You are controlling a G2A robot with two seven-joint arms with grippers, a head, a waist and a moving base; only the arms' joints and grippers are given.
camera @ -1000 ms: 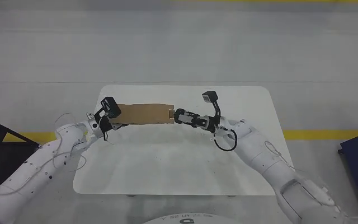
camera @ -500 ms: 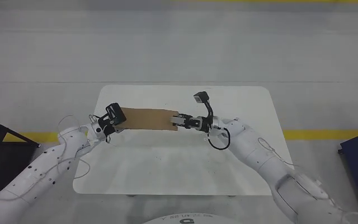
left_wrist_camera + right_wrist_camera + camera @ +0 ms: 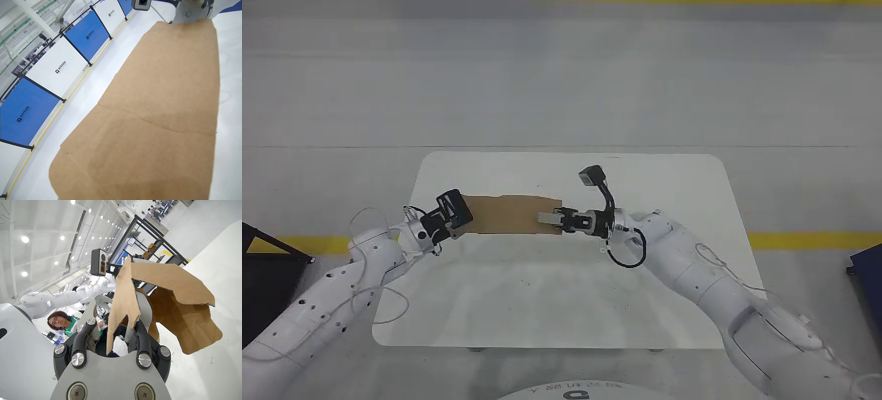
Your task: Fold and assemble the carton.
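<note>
One brown carton [image 3: 504,214], partly opened, is seen resting on the white table [image 3: 572,290]. A flap [image 3: 122,298] at one end is straddled by the right gripper [image 3: 550,217], fingers [image 3: 145,311] parted. At the other end sits the left gripper [image 3: 456,212], its grip impossible to judge. Beyond, grey floor [image 3: 562,80], a yellow line [image 3: 802,240] and blue-and-white barrier panels [image 3: 62,66] are seen.

White arms [image 3: 692,268] trail seemingly thin cables [image 3: 625,262]; black-linked pincer [image 3: 118,313] bears silver screws [image 3: 77,357].
</note>
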